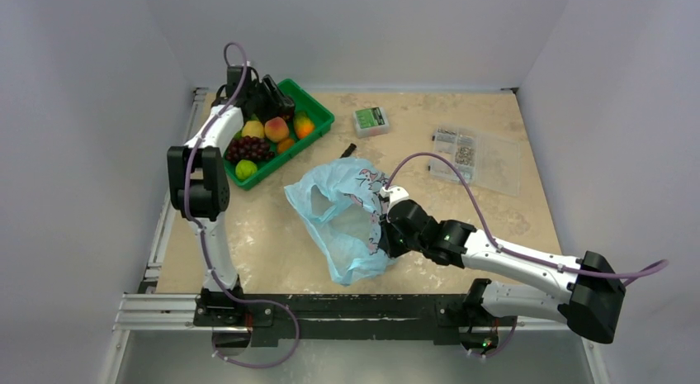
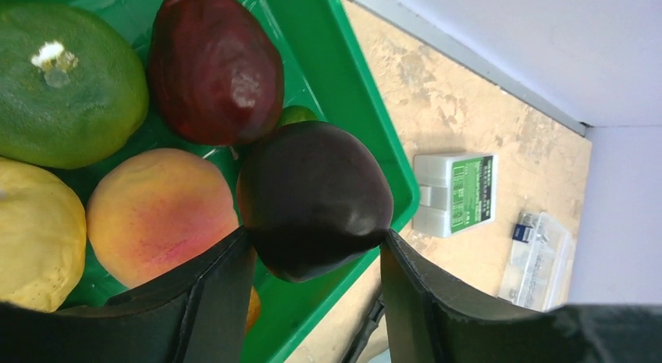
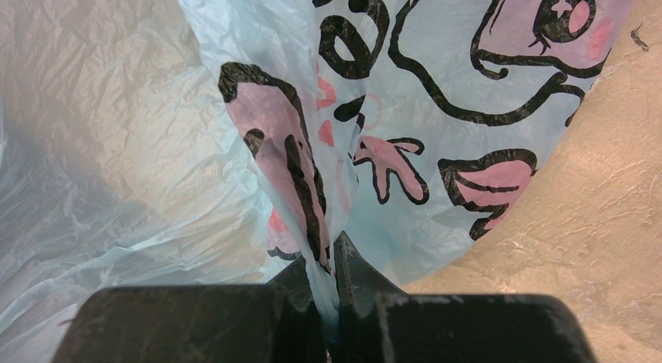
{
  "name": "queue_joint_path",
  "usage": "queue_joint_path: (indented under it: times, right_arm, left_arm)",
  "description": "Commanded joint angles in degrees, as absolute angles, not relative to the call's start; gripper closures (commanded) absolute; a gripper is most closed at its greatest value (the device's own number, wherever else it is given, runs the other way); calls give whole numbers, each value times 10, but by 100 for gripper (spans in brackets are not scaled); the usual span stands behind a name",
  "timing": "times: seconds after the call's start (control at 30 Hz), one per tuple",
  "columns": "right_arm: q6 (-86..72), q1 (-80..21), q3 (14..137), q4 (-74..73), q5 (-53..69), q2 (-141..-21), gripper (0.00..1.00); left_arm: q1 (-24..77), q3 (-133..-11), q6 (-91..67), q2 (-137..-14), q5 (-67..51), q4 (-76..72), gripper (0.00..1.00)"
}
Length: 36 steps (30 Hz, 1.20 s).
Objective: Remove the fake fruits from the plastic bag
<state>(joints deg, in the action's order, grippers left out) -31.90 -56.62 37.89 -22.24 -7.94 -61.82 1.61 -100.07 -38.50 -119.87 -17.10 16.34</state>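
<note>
jaws of our left gripper (image 2: 312, 240) clamp dark plum (image 2: 312, 191) above green tray (image 2: 355, 105) for drop-off; right gripper (image 3: 328, 265) pinches plastic bag (image 3: 437, 82) rim, we judge to anchor it.

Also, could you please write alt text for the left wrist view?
The left gripper holds a near-black fruit between its two fingers at a green tray. In the tray lie a peach, a dark red fruit, a green fruit and a yellow lemon; a small white-and-green box sits on the table beyond.

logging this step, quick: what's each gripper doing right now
Left gripper: closed on a dark fruit over the green tray.
Right gripper: closed on the plastic bag.
</note>
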Motion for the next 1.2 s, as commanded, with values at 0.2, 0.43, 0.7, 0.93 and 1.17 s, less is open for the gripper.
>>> queue_joint_path:
  times: [0.2, 0.43, 0.7, 0.93, 1.17]
  right_arm:
    - [-311, -569, 388, -209, -78, -618, 100]
    - [-314, -569, 388, -211, -82, -611, 100]
    - [-350, -569, 403, -242, -156, -599, 100]
    - [-427, -555, 490, -386, -355, -617, 100]
    - [-458, -515, 530, -484, -429, -592, 90]
  left_arm:
    - [21, -1049, -371, -1201, -146, 234, 17]
    - [20, -1063, -363, -1178, -138, 277, 8]
    - [19, -965, -370, -1026, -183, 282, 8]
    - [21, -770, -360, -786, -268, 278, 8]
    - [21, -600, -340, -545, -326, 370, 8]
